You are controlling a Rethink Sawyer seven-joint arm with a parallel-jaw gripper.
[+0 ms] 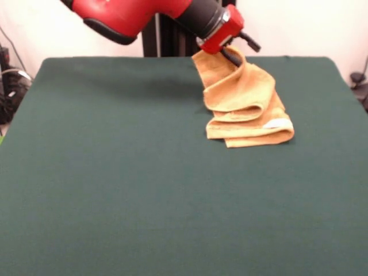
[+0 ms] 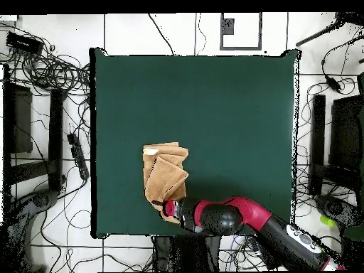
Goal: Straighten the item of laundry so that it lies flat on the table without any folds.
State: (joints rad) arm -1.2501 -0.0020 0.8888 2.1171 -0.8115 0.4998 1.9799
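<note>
Towel [image 1: 246, 106] hangs by one end from the end effector [image 1: 231, 57], which is open with that end draped over one finger, while its lower folds lie stacked on the desk [image 1: 115, 190] near the robot's edge. To flatten it well, I would draw the raised end away low and slow, so the layers peel apart without dragging.

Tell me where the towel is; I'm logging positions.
Front view: the towel lies folded right of centre toward the table's far edge, one end lifted at the gripper.
</note>
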